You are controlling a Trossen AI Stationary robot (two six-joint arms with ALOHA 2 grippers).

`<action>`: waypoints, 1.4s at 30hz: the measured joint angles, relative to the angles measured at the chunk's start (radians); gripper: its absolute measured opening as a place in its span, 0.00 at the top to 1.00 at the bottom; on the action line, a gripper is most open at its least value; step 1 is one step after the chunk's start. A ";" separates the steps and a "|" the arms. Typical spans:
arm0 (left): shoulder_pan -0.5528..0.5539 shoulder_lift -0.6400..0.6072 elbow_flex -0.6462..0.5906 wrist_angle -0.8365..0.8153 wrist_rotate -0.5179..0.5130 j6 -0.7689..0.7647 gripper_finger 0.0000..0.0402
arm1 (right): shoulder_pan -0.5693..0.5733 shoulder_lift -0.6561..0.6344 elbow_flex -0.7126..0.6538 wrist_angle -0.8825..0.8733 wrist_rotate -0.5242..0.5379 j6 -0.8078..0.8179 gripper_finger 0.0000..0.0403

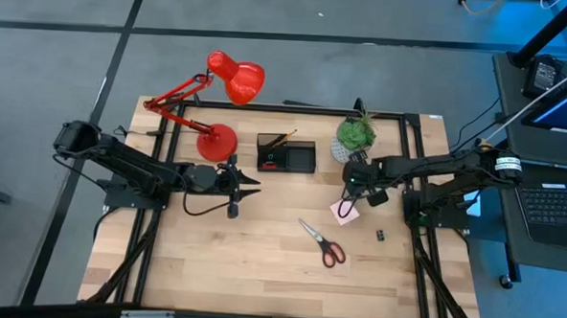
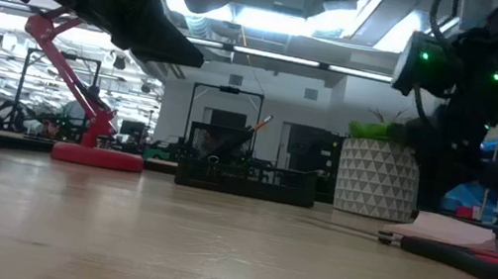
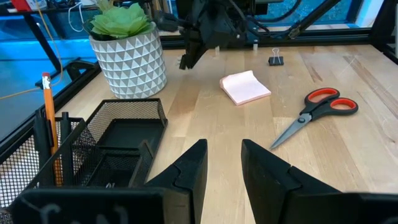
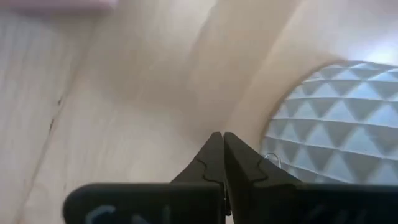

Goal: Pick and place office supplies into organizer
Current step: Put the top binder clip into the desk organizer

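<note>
The black mesh organizer [image 1: 286, 155] [image 3: 115, 146] [image 2: 243, 175] stands at the table's far middle with an orange pencil [image 3: 46, 93] upright in its taller section. The red-handled scissors [image 1: 323, 243] [image 3: 318, 111], the pink sticky-note pad [image 1: 345, 213] [image 3: 245, 87] and a small black clip [image 1: 380, 236] [image 3: 275, 60] lie flat on the wood. My left gripper [image 1: 249, 186] [image 3: 224, 162] hovers open, just in front of the organizer. My right gripper [image 1: 351, 193] [image 4: 222, 146] is shut, raised over the pad's far side beside the plant pot. My right gripper has a thin wire loop [image 4: 272, 161] beside its shut fingers in its wrist view. Whether the fingers hold it, I cannot tell.
A red desk lamp [image 1: 219, 108] [image 2: 97, 151] stands at the far left of the table. A green plant in a white faceted pot [image 1: 355, 133] [image 3: 127, 53] [image 4: 336, 118] stands right of the organizer. Bare wood lies toward the near edge.
</note>
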 joint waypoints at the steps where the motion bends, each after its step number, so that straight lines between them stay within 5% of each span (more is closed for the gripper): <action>1: 0.000 0.000 0.000 0.000 0.000 0.000 0.77 | 0.000 0.000 0.016 -0.016 -0.001 0.015 1.00; 14: 0.000 0.000 0.000 0.000 0.000 0.000 0.77 | 0.024 0.000 0.299 -0.094 -0.027 0.142 1.00; 23: 0.000 0.000 0.000 0.001 0.000 0.000 0.77 | 0.028 0.004 0.354 0.314 -0.335 0.269 1.00; 30: 0.000 0.000 0.000 0.001 0.000 0.000 0.77 | 0.028 0.080 0.354 0.569 -0.345 0.264 1.00; 42: 0.000 0.000 0.000 0.000 0.000 0.000 0.77 | 0.007 0.386 0.352 0.936 -0.390 0.140 1.00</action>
